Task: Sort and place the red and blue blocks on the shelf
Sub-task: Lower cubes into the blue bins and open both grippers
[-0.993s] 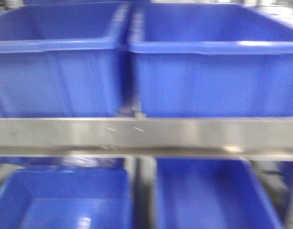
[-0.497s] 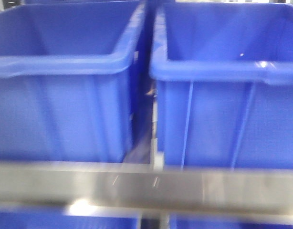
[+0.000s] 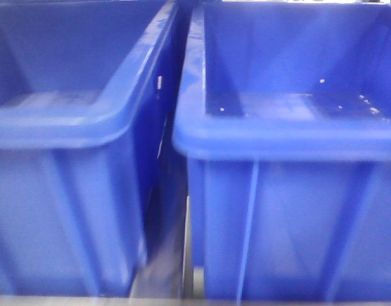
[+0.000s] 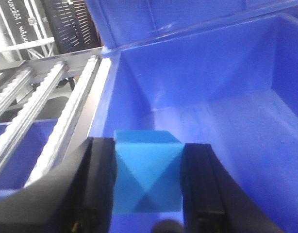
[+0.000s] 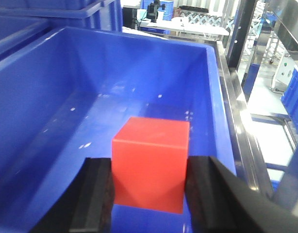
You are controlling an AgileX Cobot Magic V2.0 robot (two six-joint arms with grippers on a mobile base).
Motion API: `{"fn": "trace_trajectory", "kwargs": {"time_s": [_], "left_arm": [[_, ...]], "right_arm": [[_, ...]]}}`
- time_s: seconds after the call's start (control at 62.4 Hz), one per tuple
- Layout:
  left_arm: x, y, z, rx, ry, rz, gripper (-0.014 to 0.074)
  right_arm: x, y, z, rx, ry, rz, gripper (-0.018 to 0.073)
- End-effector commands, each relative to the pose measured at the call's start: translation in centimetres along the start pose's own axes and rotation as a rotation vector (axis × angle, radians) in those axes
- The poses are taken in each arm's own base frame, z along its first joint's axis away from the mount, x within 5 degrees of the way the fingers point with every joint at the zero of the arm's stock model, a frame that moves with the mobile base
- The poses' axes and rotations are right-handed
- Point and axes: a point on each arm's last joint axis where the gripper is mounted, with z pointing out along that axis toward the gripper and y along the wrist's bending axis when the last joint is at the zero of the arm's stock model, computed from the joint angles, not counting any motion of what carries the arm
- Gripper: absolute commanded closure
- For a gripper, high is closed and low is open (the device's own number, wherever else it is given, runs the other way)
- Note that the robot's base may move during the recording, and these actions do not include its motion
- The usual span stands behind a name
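Observation:
My left gripper is shut on the blue block, a light blue cube held between its black fingers above the inside of a large blue bin. My right gripper is shut on the red block, held between its black fingers above the floor of another large blue bin. Neither gripper nor block shows in the front view.
The front view shows two large blue bins side by side, the left bin and the right bin, with a narrow gap between them. A metal roller rail runs left of the left bin. A steel shelf frame runs right of the right bin.
The front view has risen and closed in on the upper two bins. The steel shelf bar and the lower bins have dropped out of view at the bottom.

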Motion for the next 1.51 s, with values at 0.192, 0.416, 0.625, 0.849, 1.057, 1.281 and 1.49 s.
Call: {"fn": "trace_trajectory", "kwargs": {"time_s": [0.192, 0.416, 0.625, 0.849, 1.057, 1.281, 1.49], "left_arm": [[-1.73, 0.05, -0.11, 0.011, -0.108, -0.013, 0.0512], [-1.73, 0.05, -0.11, 0.011, -0.108, -0.013, 0.0512], [-1.73, 0.05, -0.11, 0.011, -0.108, -0.013, 0.0512], [-1.76, 0.05, -0.12, 0.011, -0.111, -0.013, 0.0512], [-1.80, 0.04, -0.12, 0.012, -0.115, -0.013, 0.0512], [-1.86, 0.04, -0.13, 0.012, -0.122, -0.013, 0.0512], [-2.00, -0.03, -0.03, 0.023, -0.134, -0.055, 0.0512]], "right_arm": [[-1.53, -0.11, -0.52, 0.011, -0.120, -0.012, 0.0494], [-1.53, -0.11, -0.52, 0.011, -0.120, -0.012, 0.0494], [-1.53, -0.11, -0.52, 0.011, -0.120, -0.012, 0.0494], [-1.53, -0.11, -0.52, 0.011, -0.120, -0.012, 0.0494], [-1.69, -0.12, -0.54, 0.013, -0.138, -0.012, 0.0494], [-1.76, -0.08, -0.55, 0.008, -0.145, -0.002, 0.0494], [-1.94, 0.13, -0.54, -0.020, -0.163, 0.052, 0.0492]]}}
